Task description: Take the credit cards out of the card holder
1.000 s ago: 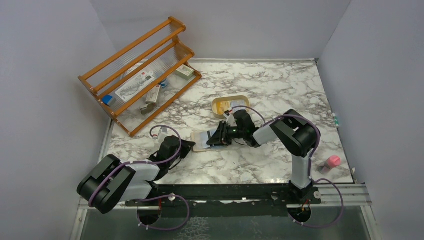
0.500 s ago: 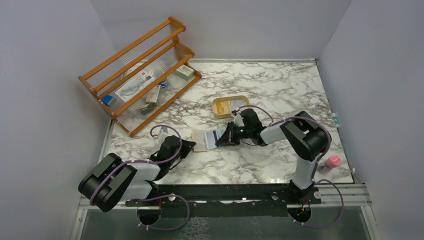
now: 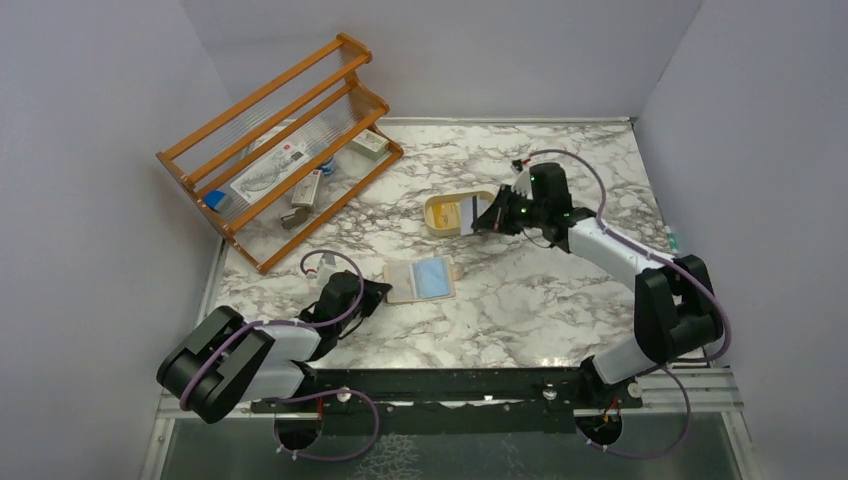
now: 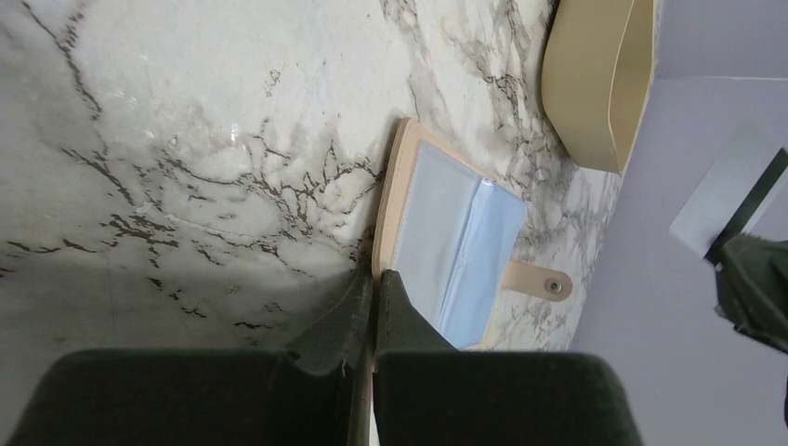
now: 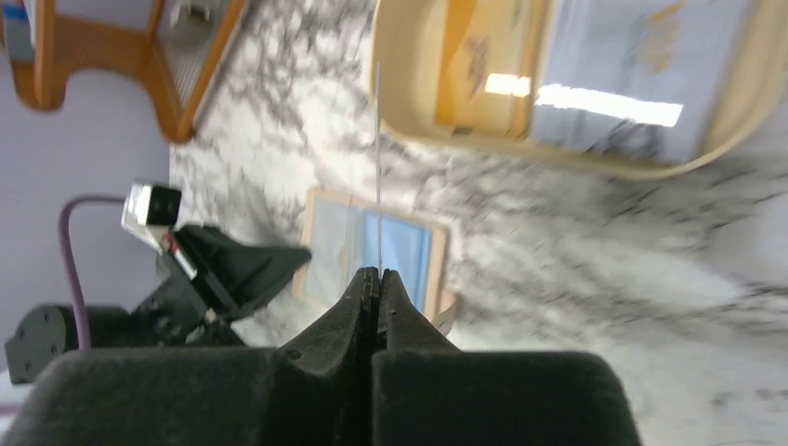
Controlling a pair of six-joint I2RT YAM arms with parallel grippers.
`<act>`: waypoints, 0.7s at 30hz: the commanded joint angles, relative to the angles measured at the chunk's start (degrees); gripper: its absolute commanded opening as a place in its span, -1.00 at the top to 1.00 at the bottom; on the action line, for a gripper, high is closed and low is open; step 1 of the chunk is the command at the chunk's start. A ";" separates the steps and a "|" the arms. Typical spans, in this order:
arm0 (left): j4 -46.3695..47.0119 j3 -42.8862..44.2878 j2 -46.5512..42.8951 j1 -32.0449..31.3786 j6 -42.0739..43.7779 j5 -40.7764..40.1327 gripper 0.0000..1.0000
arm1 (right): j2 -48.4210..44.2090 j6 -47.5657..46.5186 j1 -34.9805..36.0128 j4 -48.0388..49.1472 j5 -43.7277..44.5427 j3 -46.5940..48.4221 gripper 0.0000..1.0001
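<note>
The tan card holder point(image 3: 422, 279) lies open on the table, its light blue inside up. My left gripper point(image 3: 378, 292) is shut on its left edge; the left wrist view shows the jaws point(image 4: 374, 279) pinching the tan rim of the holder point(image 4: 455, 242). My right gripper point(image 3: 490, 218) is shut on a thin card, seen edge-on point(image 5: 378, 167), and holds it in the air at the cream tray point(image 3: 432, 208). In the left wrist view this card point(image 4: 720, 190) looks whitish with a dark stripe. A yellow-orange card point(image 5: 483, 65) and a whitish-blue card point(image 5: 632, 74) lie in the tray.
A wooden rack point(image 3: 280, 140) with small items stands at the back left. The tray point(image 5: 520, 153) sits just behind the card holder point(image 5: 372, 246). The walls close in at the left, back and right.
My right gripper has drawn the card out of the holder and carried it back and right to the tray. The left gripper and the holder have stayed put.
</note>
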 commanded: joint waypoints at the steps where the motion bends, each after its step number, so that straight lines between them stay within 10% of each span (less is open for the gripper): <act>1: -5.09 -1.26 0.77 -0.15 1.05 -0.31 1.00 | 3.77 -5.71 -6.18 -5.30 1.28 5.01 0.99; 21: -6.64 -2.67 -2.50 -0.10 0.73 -1.68 1.00 | 22.51 -8.21 -8.48 -2.06 -0.24 14.33 0.86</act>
